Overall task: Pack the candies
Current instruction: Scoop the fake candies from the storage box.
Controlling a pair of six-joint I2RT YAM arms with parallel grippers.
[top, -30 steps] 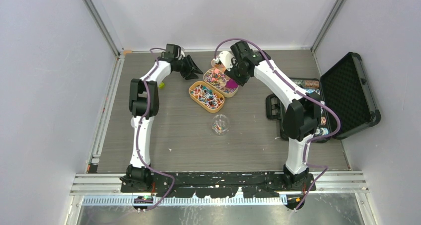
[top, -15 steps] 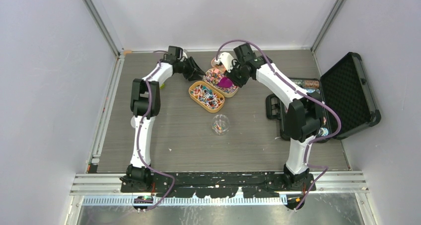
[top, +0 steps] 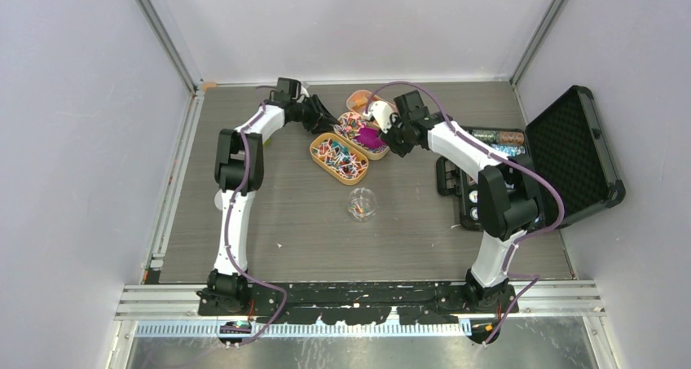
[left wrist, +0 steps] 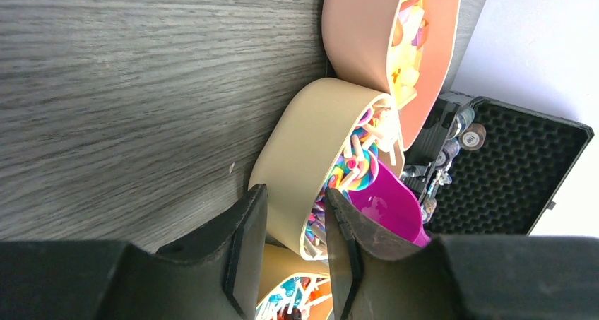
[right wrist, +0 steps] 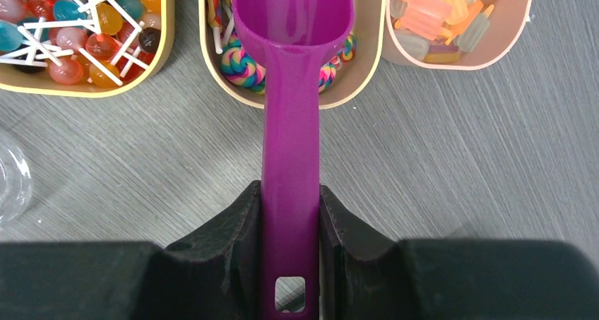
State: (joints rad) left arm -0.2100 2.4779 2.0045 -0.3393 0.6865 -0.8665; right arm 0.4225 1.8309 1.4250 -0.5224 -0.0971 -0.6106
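Observation:
Candies fill three trays. The beige middle tray (top: 355, 125) (right wrist: 362, 80) holds swirl lollipops (right wrist: 239, 64). The yellow tray (top: 338, 157) (right wrist: 167, 37) holds round lollipops, and the pink tray (top: 358, 102) (right wrist: 459, 64) holds block sweets. My right gripper (top: 389, 131) (right wrist: 290, 193) is shut on the handle of the magenta scoop (top: 371, 134) (right wrist: 292, 87), whose bowl lies in the beige tray. My left gripper (top: 323, 119) (left wrist: 295, 200) straddles the beige tray's wall (left wrist: 311, 136), still part open, one finger inside and one outside. The scoop (left wrist: 392, 207) shows behind it.
A small clear glass jar (top: 362, 204) (right wrist: 10, 186) stands nearer the arms, with a few sweets in it. An open black case (top: 562, 153) (left wrist: 508, 164) with small jars lies at the right. The grey walls stand close behind the trays.
My left gripper has moved right onto the beige tray's wall. My right arm has moved down, with the scoop bowl still in the beige tray.

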